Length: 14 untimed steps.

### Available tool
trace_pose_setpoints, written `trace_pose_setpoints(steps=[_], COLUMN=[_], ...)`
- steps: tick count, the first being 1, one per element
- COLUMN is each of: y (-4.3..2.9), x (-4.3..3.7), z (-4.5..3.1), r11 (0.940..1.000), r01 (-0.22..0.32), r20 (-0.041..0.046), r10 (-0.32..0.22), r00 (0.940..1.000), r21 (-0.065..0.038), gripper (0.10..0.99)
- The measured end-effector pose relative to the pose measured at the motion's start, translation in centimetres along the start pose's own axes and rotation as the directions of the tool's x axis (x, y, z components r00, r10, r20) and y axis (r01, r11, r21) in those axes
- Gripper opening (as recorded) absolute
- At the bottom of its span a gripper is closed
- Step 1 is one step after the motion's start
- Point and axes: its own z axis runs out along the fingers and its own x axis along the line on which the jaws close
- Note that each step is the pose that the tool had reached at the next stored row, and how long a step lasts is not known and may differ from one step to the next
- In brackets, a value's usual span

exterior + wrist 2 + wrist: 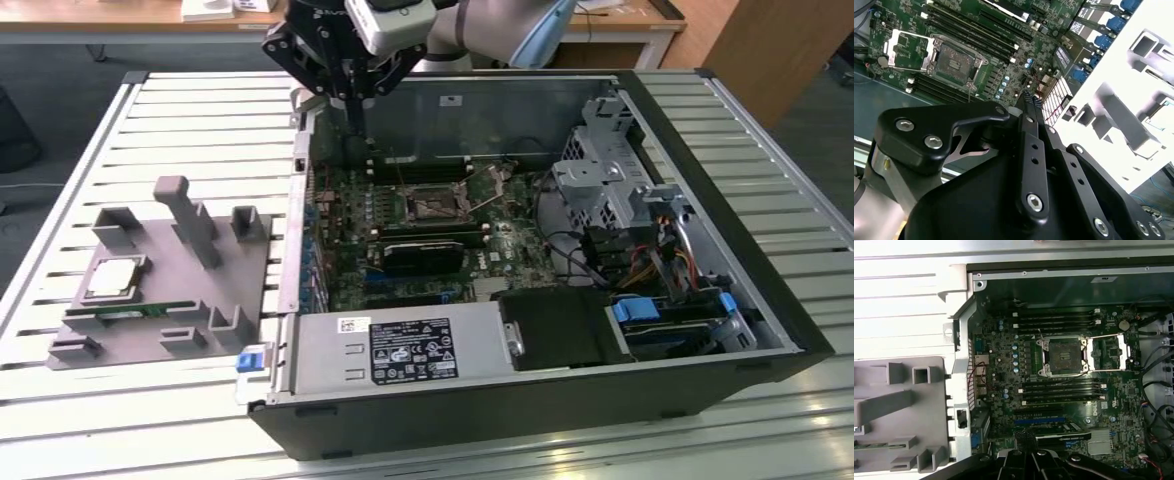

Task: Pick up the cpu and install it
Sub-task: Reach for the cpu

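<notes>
The cpu [115, 278], a small silver square chip, lies flat on the grey tray [200, 300] at the exterior view's left, outside the computer case. My gripper [356, 140] hangs over the case's far left corner, well away from the cpu, fingers pointing down. In the second wrist view the gripper [1030, 100] has its two black fingertips pressed together, shut with nothing between them. The motherboard's cpu socket [434, 205] stands empty with its metal frame flipped open, seen in both wrist views as the socket [1063, 356] and the socket [954, 62].
The open computer case [747, 330] lies on a slatted white table [200, 120]. A power supply [400, 350], drive cages [601, 180] and cables crowd the case's near and right sides. A green memory stick [127, 312] and upright posts [180, 215] stand on the tray.
</notes>
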Motion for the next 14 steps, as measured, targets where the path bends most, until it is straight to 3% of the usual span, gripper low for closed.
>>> trace_pose_setpoints(steps=[14], y=[-0.04], x=[0.56], z=[-0.02], r11=[1.0000], r01=[0.000], r20=[-0.0001], r10=[0.000], r00=[1.0000], r21=[0.000], gripper=[0.106])
